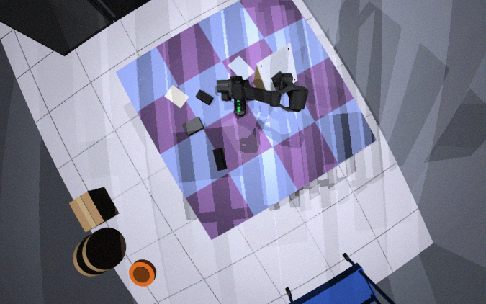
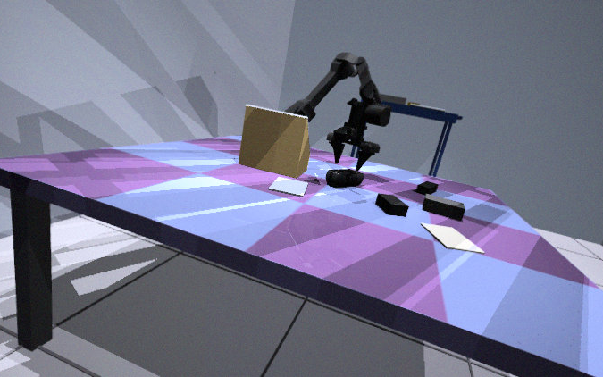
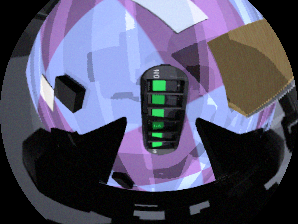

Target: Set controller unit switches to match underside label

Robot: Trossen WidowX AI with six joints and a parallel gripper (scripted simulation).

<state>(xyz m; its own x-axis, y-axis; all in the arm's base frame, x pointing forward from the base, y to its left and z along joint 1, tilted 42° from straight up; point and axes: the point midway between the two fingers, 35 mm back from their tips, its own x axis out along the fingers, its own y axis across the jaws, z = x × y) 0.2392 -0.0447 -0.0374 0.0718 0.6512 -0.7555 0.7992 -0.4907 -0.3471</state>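
Note:
The dark grey controller unit [image 1: 240,112] [image 2: 344,178] [image 3: 165,73] sits on the bench with its switch side up. In the wrist view its six rockers form a column, green ends on the left. The second and fourth greens from the top look darker than the others; exact settings cannot be told surely. The underside label is hidden. My gripper [image 2: 347,166] [image 3: 162,120] is open and empty, pointing down above the unit. In the wrist view its fingertips stand on either side of the unit, apart from it.
A brown wedge-shaped block with a white face [image 1: 276,65] [image 2: 272,143] [image 3: 255,65] stands close by. A pale plate [image 1: 240,66] [image 2: 288,186] lies beside it. Dark blocks [image 1: 204,96] [image 1: 193,125] [image 1: 219,158] and a cream plate [image 1: 176,96] [image 2: 453,238] lie on the unit's other side.

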